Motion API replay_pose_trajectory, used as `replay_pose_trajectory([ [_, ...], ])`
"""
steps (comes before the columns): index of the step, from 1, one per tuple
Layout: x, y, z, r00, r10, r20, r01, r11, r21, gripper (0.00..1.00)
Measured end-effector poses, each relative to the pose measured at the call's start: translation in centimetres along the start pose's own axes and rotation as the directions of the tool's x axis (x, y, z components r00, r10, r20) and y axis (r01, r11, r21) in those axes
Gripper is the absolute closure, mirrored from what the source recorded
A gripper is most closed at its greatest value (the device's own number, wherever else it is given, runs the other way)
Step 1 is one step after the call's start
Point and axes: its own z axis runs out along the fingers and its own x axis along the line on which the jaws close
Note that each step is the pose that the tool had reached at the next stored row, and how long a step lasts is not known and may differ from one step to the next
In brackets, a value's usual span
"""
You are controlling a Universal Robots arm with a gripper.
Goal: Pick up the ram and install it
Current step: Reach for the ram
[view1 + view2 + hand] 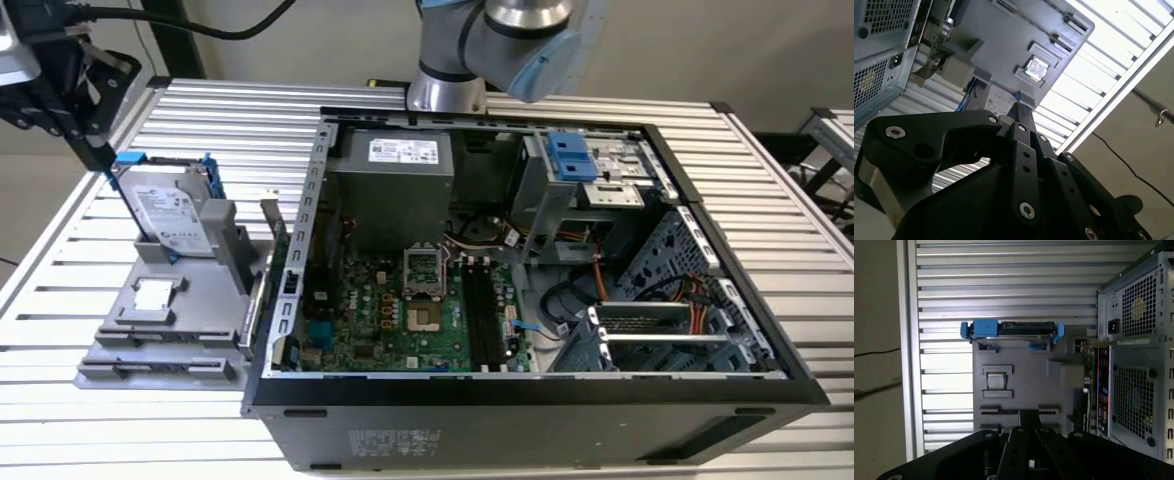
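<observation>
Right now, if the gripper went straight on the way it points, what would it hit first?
Most likely the grey parts holder beside the computer case; the gripper hangs above it, though depth is unclear.

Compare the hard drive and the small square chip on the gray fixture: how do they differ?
The hard drive stands on edge in a blue-handled frame; the square chip lies flat without one. The hard drive is far larger than the chip. Both sit on the gray fixture.
</observation>
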Motion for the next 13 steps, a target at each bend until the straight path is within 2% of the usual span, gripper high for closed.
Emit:
replay_pose_trajectory([
  [13,-0.15,-4.23,-0.09,1.0000,0.001,0.0000,-0.001,1.0000,0.0000,1.00],
])
